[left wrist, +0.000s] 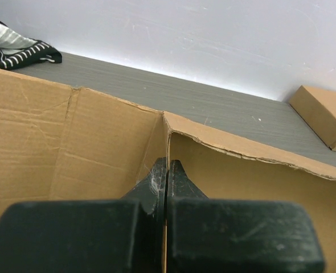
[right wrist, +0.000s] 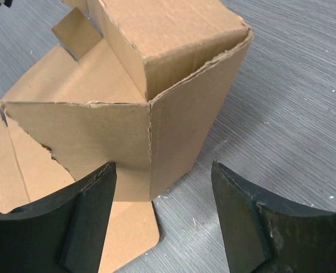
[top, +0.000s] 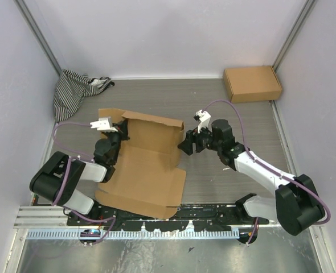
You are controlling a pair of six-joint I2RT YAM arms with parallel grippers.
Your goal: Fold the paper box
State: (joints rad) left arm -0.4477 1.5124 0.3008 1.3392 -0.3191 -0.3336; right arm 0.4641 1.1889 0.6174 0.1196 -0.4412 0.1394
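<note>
paper box (top: pixel 142 170) sits centre-left on the worktop (top: pixel 230 119), half formed. Base panel lies flat toward the bottom edge, rear wall stands up across the middle of the frame, and 1 side flap is turned in at its right end.

left gripper (top: pixel 118 133) is clamped on the cardboard at the wall's left end. Its wrist view shows the fingers (left wrist: pixel 179 179) pressed together, with a thin panel edge running down between them at the inside corner. My read: it pins that corner to keep the wall up while the other end gets worked. Left arm is folded tight, elbow at lower left, wrist pointing up-frame.

right gripper (top: pixel 186 145) is spread wide and holds nothing, level with the wall's right corner. Its wrist view puts that corner between the 2 fingers; contact unclear. Likely lined up to press or pinch the side flap. Right arm reaches in low from lower right, forearm running diagonally up-left.
</note>
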